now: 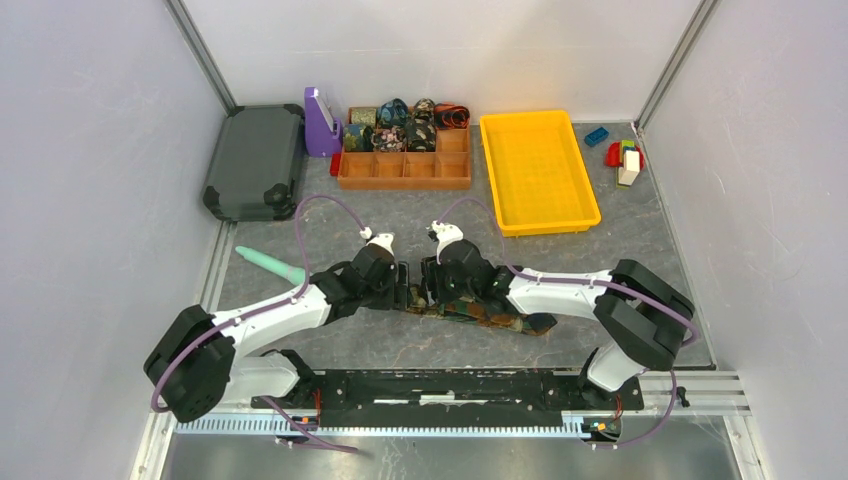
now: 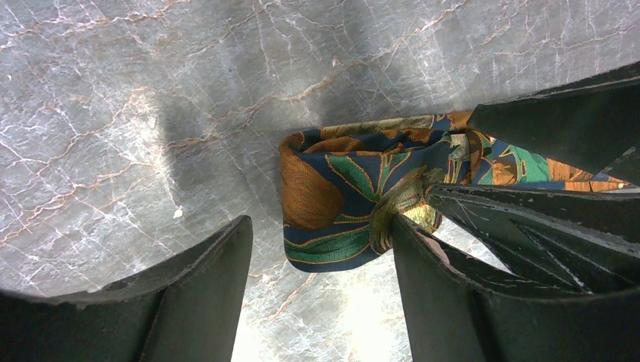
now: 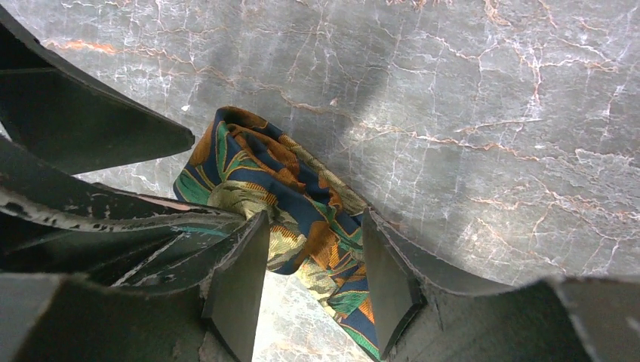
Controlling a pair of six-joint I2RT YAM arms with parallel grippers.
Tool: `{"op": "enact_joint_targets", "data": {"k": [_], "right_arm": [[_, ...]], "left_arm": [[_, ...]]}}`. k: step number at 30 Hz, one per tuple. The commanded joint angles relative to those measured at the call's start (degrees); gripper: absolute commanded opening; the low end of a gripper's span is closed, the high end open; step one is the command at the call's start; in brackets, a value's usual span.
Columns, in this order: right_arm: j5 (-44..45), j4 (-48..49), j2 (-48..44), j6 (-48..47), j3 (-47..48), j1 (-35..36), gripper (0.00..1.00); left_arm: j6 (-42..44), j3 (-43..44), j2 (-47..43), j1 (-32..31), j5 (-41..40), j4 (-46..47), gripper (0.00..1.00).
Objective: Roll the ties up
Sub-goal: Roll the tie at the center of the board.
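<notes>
One tie point(image 1: 520, 322), navy with orange and green leaf print, lies as a strip on the marble table under my right arm. Its folded end point(image 2: 340, 204) bunches up where both grippers meet mid-table. My left gripper point(image 2: 321, 226) is open, and its right finger point(image 2: 445, 294) touches the fold's edge. My right gripper point(image 3: 315, 219) also stands open, straddling the tie point(image 3: 302, 204), with table surface showing between its fingers. In the top view the left gripper point(image 1: 403, 292) and right gripper point(image 1: 428, 290) face each other almost tip to tip. Several rolled ties point(image 1: 400, 125) sit at the back.
A brown divided tray point(image 1: 405, 172) holds the rolled ties. Beside it are a purple holder point(image 1: 320, 125), a dark case point(image 1: 255, 160) and a yellow bin point(image 1: 540, 170). Toy blocks point(image 1: 622, 155) lie far right, and a teal stick point(image 1: 270, 263) left of my left arm.
</notes>
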Motion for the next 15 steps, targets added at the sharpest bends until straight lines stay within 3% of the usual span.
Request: {"op": "enact_joint_targets", "data": {"k": [1, 15], "right_arm": [[-0.02, 1.67, -2.26, -0.16, -1.27, 0.29, 0.55], [0.29, 2.96, 1.71, 0.07, -2.14, 0.20, 0.48]], "left_arm": [[1.23, 0.97, 0.51, 0.31, 0.23, 2.59, 0.74], [2.07, 1.00, -1.14, 0.31, 0.62, 1.94, 0.75]]}}
